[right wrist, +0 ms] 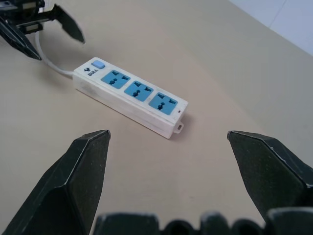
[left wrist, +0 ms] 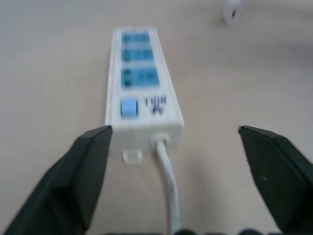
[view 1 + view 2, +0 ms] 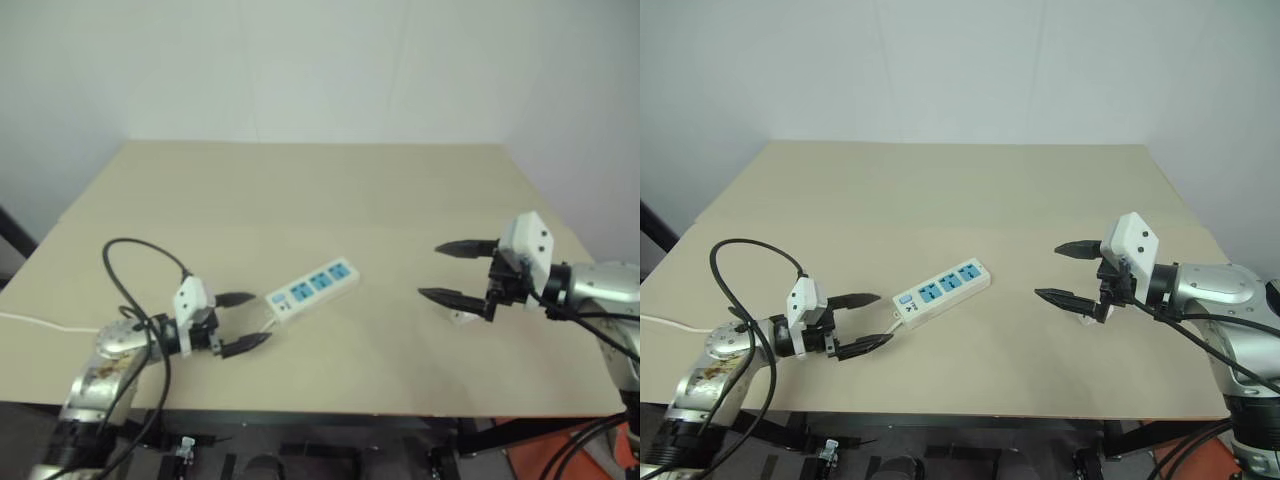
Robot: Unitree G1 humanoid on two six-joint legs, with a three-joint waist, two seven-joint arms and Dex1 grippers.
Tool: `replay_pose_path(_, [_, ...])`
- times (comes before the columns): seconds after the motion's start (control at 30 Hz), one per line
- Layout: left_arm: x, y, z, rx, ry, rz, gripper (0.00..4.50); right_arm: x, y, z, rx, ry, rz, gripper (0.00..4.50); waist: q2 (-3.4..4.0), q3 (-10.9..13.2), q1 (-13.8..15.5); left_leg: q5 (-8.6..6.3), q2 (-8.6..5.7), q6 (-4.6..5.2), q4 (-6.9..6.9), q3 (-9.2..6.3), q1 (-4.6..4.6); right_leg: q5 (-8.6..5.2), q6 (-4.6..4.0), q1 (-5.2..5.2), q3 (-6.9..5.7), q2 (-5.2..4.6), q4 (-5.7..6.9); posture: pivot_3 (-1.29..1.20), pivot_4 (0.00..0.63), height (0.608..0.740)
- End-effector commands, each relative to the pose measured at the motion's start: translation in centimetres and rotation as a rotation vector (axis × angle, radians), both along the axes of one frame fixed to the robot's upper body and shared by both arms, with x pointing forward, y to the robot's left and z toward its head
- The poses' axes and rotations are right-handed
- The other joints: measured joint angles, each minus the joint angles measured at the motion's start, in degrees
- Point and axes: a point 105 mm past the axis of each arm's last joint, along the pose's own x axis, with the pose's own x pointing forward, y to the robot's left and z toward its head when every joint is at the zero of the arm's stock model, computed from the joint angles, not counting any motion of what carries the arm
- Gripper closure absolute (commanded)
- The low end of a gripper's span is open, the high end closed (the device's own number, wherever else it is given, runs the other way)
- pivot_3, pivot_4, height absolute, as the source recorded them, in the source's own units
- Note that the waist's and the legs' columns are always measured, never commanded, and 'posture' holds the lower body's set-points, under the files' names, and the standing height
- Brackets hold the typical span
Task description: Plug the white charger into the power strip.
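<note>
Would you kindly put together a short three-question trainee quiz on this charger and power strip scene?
1. True or false: the white charger is already plugged into the power strip.
2. How many blue sockets does the strip have?
3. Which gripper is at the strip's switch end: A) left gripper B) right gripper?

Key: 1. False; it lies on the table beneath the right gripper. 2. Three. 3. A.

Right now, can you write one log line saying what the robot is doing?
left gripper: open, at strip's switch end | right gripper: open, empty | charger: on table, unplugged | sockets: empty
</note>
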Motion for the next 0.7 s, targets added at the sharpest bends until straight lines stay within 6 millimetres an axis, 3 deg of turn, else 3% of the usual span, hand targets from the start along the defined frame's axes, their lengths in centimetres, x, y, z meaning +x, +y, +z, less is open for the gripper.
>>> replay_pose_path(0.03, [1.7, -1.1, -0.2, -0.009, -0.072, 0.007, 0.03, -0.3, 0.6, 1.6, 0.008, -0.076, 0.022, 0.00, -0.02, 0.0, 0.1, 0.01, 0.01, 0.01, 0.02, 0.00, -0.02, 0.02, 0.02, -0.01, 0.00, 0.02, -0.02, 0.00, 0.150, 0.740])
replay_pose_path(0.23, [3.8, -3.3, -2.5, -0.011, -0.070, -0.024, 0.03, -0.7, 0.9, 2.3, 0.014, -0.095, 0.031, 0.00, -0.03, 0.0, 0.2, 0.01, 0.00, 0.03, 0.01, 0.00, -0.11, 0.24, -0.33, -0.08, 0.01, 0.04, -0.06, 0.00, 0.150, 0.740])
replay_pose_path(0.57, [5.1, -4.2, -6.3, 0.036, 0.023, 0.023, 0.03, -1.7, 1.6, 3.3, 0.041, -0.120, 0.062, 0.00, 0.00, 0.0, 0.8, 0.02, -0.05, 0.03, 0.02, -0.04, 0.00, 0.09, 0.00, 0.05, 0.01, 0.02, -0.03, 0.00, 0.150, 0.740])
replay_pose_path(0.7, [5.4, -4.9, -6.0, -0.044, 0.016, 0.042, 0.94, -1.7, 1.6, 3.3, 0.044, -0.117, 0.060, 0.00, 0.17, -0.1, 1.2, 0.02, -0.08, 0.03, 0.03, -0.05, 0.23, 0.04, 0.11, 0.34, 0.01, -0.01, -0.06, 0.00, 0.150, 0.740])
